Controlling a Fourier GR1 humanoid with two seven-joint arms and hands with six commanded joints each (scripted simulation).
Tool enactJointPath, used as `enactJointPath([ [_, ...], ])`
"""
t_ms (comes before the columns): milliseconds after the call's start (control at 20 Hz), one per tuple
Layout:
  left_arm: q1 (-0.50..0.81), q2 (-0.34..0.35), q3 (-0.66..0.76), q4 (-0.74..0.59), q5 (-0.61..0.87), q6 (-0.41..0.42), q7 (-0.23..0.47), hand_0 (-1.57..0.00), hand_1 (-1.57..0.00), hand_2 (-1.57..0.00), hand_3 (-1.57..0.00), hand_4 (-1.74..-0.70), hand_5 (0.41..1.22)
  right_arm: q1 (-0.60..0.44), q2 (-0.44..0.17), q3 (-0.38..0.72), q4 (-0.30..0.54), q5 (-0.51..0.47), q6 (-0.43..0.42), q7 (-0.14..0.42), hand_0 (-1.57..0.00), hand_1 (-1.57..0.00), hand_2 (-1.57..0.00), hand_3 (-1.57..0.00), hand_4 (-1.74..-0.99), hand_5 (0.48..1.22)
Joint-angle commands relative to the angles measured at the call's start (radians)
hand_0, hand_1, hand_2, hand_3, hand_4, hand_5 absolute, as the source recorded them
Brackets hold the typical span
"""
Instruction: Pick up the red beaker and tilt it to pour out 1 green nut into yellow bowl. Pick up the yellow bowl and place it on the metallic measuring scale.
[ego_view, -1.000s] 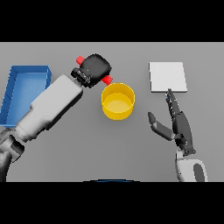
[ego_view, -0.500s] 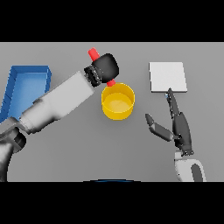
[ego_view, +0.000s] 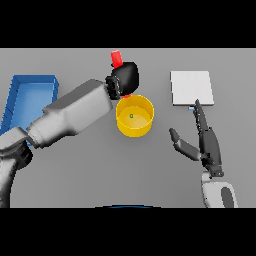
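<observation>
My left hand (ego_view: 126, 78) is shut on the red beaker (ego_view: 117, 59), whose top sticks out above the hand and whose lower end shows just under it, right over the far rim of the yellow bowl (ego_view: 135, 117). One small green nut (ego_view: 131, 116) lies on the bowl's floor. The metallic measuring scale (ego_view: 192, 88), a pale square plate, sits to the right of the bowl. My right hand (ego_view: 204, 140) stands open just in front of the scale, fingers straight and pointing away from me, thumb out to the left.
A blue tray (ego_view: 29, 102) sits at the left edge of the grey table, partly behind my left forearm.
My left hand has carried the beaker rightward to a spot above the bowl's far rim and tipped it to pour. A green nut now lies in the bowl. The right hand has stayed put.
</observation>
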Motion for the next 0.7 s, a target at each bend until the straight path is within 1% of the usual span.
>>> enactJointPath([
  [0, -0.015, -0.007, -0.012, 0.009, -0.014, 0.003, -0.002, -1.57, -1.57, -1.57, -1.57, -1.73, 1.221, -0.006, 0.0, 0.001, 0.01, 0.002, 0.002, 0.007, 0.0, 0.0, 0.0, 0.0, -1.133, 0.579],
  [50, -0.026, -0.014, -0.024, 0.013, -0.027, 0.004, -0.008, -1.57, -1.57, -1.57, -1.57, -1.73, 1.221, -0.003, 0.004, 0.004, 0.007, 0.005, -0.001, 0.011, 0.0, 0.0, 0.0, 0.0, -1.13, 0.577],
  [150, -0.072, -0.019, -0.052, 0.023, -0.063, 0.024, -0.025, -1.57, -1.57, -1.57, -1.57, -1.73, 1.221, 0.006, 0.011, 0.015, 0.011, 0.024, -0.011, -0.006, 0.0, 0.0, 0.0, 0.0, -1.133, 0.575],
  [200, -0.107, -0.017, -0.049, 0.015, -0.065, 0.007, -0.041, -1.57, -1.57, -1.57, -1.57, -1.73, 1.221, -0.002, 0.007, 0.005, 0.008, 0.02, -0.015, 0.006, 0.0, 0.0, 0.0, 0.0, -1.138, 0.572],
  [250, -0.156, -0.016, -0.042, 0.027, -0.068, 0.004, -0.059, -1.57, -1.57, -1.57, -1.57, -1.73, 1.221, -0.001, 0.01, 0.005, 0.008, 0.015, -0.014, 0.005, 0.0, 0.0, 0.0, 0.0, -1.137, 0.568],
  [300, -0.199, 0.004, -0.04, 0.04, -0.075, 0.007, -0.087, -1.57, -1.57, -1.57, -1.57, -1.73, 1.221, -0.01, 0.005, -0.003, 0.008, 0.008, -0.013, 0.016, 0.0, 0.0, 0.0, 0.0, -1.138, 0.565],
  [350, -0.237, 0.024, -0.021, 0.051, -0.071, 0.022, -0.098, -1.57, -1.57, -1.57, -1.57, -1.73, 1.221, -0.018, 0.004, 0.004, 0.012, 0.021, -0.016, 0.011, 0.0, 0.0, 0.0, 0.0, -1.135, 0.563],
  [400, -0.272, 0.028, 0.01, 0.083, -0.058, 0.018, -0.088, -1.57, -1.57, -1.57, -1.57, -1.73, 1.221, -0.026, 0.001, -0.002, 0.019, 0.016, -0.015, 0.014, 0.0, 0.0, 0.0, 0.0, -1.133, 0.557],
  [450, -0.298, 0.044, 0.045, 0.113, -0.041, 0.033, -0.085, -1.57, -1.57, -1.57, -1.57, -1.72, 1.221, -0.027, 0.004, 0.0, 0.017, 0.009, -0.009, 0.011, 0.0, 0.0, 0.0, 0.0, -1.13, 0.554],
  [500, -0.32, 0.051, 0.073, 0.157, -0.032, 0.065, -0.072, -1.57, -1.57, -1.57, -1.57, -1.72, 1.221, -0.021, 0.007, 0.007, 0.021, 0.011, -0.004, -0.009, 0.0, 0.0, 0.0, 0.0, -1.131, 0.553],
  [550, -0.343, 0.074, 0.114, 0.189, -0.011, 0.075, -0.063, -1.57, -1.57, -1.57, -1.57, -1.72, 1.221, -0.019, 0.012, 0.011, 0.01, 0.007, -0.003, -0.005, 0.0, 0.0, 0.0, 0.0, -1.128, 0.554],
  [600, -0.374, 0.084, 0.162, 0.228, 0.018, 0.067, -0.041, -1.57, -1.57, -1.57, -1.57, -1.72, 1.221, -0.01, 0.012, 0.015, 0.009, 0.003, 0.006, -0.003, 0.0, 0.0, 0.0, 0.0, -1.117, 0.554],
  [650, -0.401, 0.088, 0.219, 0.273, 0.055, 0.049, -0.008, -1.57, -1.57, -1.57, -1.57, -1.73, 1.221, -0.027, 0.012, 0.01, 0.025, -0.012, 0.016, 0.001, 0.0, 0.0, 0.0, 0.0, -1.105, 0.559],
])
